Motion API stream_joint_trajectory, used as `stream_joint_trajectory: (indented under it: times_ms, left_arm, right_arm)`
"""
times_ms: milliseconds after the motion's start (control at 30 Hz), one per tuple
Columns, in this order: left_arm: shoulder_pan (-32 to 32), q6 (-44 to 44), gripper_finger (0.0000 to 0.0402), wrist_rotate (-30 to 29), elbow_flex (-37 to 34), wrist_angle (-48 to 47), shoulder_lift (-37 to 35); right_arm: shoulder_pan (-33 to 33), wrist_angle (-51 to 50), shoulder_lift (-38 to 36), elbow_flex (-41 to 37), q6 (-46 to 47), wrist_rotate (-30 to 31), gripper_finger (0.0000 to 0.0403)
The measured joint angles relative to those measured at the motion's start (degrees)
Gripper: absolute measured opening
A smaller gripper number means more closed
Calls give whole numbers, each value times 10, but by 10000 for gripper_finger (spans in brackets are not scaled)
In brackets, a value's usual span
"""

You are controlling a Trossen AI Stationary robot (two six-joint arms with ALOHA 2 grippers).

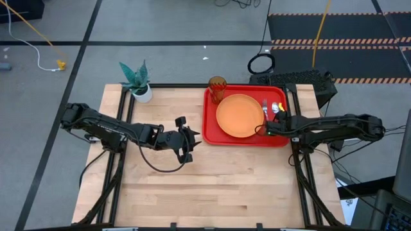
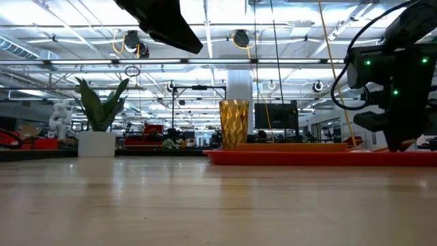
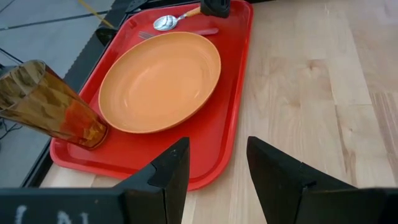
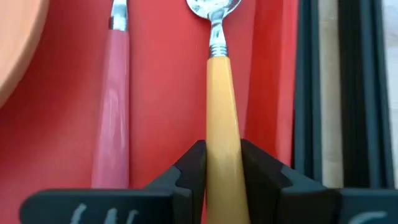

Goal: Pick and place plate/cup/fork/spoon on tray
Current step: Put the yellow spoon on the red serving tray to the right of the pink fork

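The red tray [image 1: 212, 133] lies at the table's far right. On it are the orange plate [image 1: 241, 115], the amber cup [image 1: 217, 88] standing at its far left corner, the red-handled fork [image 1: 264, 106] and the orange-handled spoon [image 1: 277, 109], side by side to the right of the plate. My right gripper [image 1: 273, 126] is over the tray's near right corner, shut on the spoon [image 4: 213, 6]. My left gripper [image 1: 196, 142] is open and empty over the bare table, just left of the tray [image 3: 230, 93]. My right gripper pinches the spoon's orange handle [image 4: 222, 134] between its two fingers, toward the handle's free end. The fingers come from above and stand on either side of the handle. The spoon's bowl points to the table's far edge, low over the tray floor; whether it rests there I cannot tell.
A white pot with a teal plant [image 1: 137, 80] stands at the table's far left corner. Bare wooden table [image 1: 212, 186] spreads to the left of and in front of the tray. A black frame rail [image 4: 311, 93] runs just right of the tray's rim.
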Motion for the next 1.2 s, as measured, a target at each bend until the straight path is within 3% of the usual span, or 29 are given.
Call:
stream_joint_trajectory:
  times_ms: [500, 967, 1200]
  left_arm:
    - [0, 0, 163, 1, 0, 0, 0]
    - [0, 1, 163, 1, 0, 0, 0]
    - [0, 1, 163, 1, 0, 1, 0]
  right_arm:
    - [-2, 48, 0, -33, -17, -11, 77]
    - [-10, 65, 0, -35, -20, 18, 147]
    - [-10, 76, 0, -35, -28, 20, 132]
